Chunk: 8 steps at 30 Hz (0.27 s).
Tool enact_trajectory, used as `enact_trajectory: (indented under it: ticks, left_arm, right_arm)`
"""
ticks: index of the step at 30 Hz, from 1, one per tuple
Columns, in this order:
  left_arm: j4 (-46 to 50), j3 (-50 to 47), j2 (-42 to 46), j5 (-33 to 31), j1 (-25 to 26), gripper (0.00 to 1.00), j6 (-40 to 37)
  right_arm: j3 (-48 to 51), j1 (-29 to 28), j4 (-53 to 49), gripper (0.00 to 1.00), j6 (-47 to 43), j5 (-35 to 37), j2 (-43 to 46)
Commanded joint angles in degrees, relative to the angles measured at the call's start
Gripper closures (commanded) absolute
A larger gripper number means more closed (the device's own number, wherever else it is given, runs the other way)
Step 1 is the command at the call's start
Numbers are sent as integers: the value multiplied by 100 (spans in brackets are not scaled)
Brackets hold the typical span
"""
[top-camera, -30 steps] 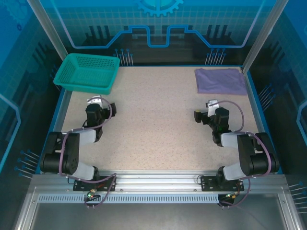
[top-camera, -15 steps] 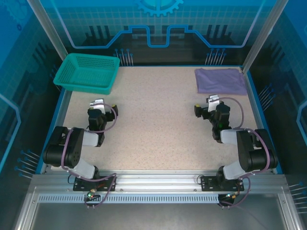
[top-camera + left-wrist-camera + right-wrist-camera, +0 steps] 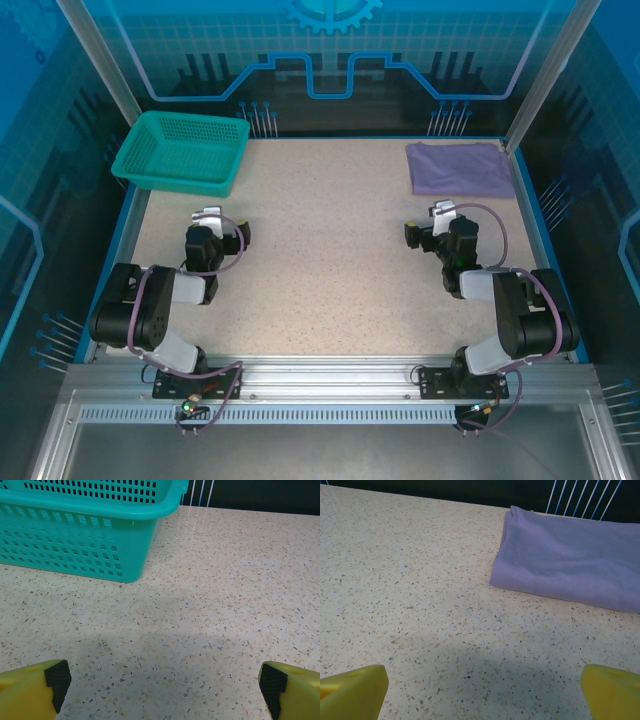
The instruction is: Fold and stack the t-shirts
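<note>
Top camera overhead, looking down; wrist cameras low, close over table.

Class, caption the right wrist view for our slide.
Open right gripper faces a folded purple t-shirt on the speckled table.

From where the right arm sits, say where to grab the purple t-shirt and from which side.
Probably the rounded near edge of the t-shirt, by its left corner, with the open right gripper coming from the near side: that folded edge faces it and stands proud, while the rest lies flat.

Folded lavender t-shirt, far-right table corner
</note>
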<state>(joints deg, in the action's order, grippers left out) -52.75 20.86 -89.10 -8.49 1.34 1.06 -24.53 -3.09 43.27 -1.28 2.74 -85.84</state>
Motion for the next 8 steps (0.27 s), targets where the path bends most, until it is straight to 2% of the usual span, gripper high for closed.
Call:
enact_trajectory:
  ticks: [1, 8]
  left_arm:
    - [3, 99, 32, 151, -11, 1, -130]
    - [6, 98, 33, 151, -17, 1, -128]
  right_arm:
    - [-38, -8, -35, 0, 88, -17, -38]
    - [-26, 3, -24, 0, 78, -37, -39]
